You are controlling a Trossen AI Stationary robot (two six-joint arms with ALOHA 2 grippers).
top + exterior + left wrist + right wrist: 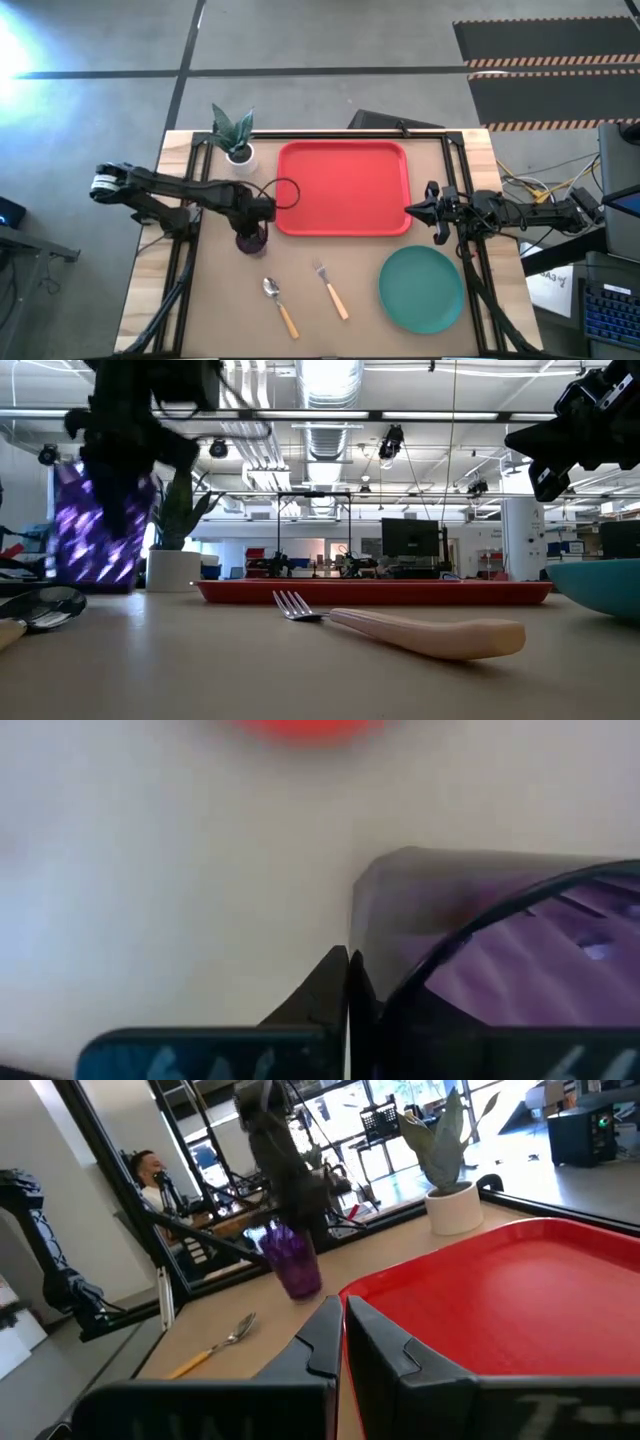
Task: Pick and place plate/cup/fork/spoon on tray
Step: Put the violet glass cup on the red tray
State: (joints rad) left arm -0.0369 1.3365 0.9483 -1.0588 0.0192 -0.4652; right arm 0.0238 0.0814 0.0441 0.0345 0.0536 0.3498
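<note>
The dark purple cup (250, 240) is at the red tray's (343, 188) near-left corner, with my left gripper (256, 222) shut on it from above. It also shows in the low view (100, 530) and the right wrist view (293, 1265). My right gripper (412, 210) is shut and empty, hovering at the tray's right edge. The teal plate (421, 288) lies flat at the near right. The fork (330, 290) and the spoon (280, 305) lie flat side by side near the front edge. My left gripper holds the cup at its rim (392, 995), the thin wall pinched between the two fingers. The fingers come from above, pointing down. The cup hangs slightly tilted below them (296, 1270); I cannot tell whether its base touches the table.
A small white pot with a green plant (236, 140) stands at the tray's far-left corner. Black frame rails (190, 250) run along the table's left and right sides. Bare tabletop lies between the tray and the cutlery. A person (150, 1170) shows beyond the table.
</note>
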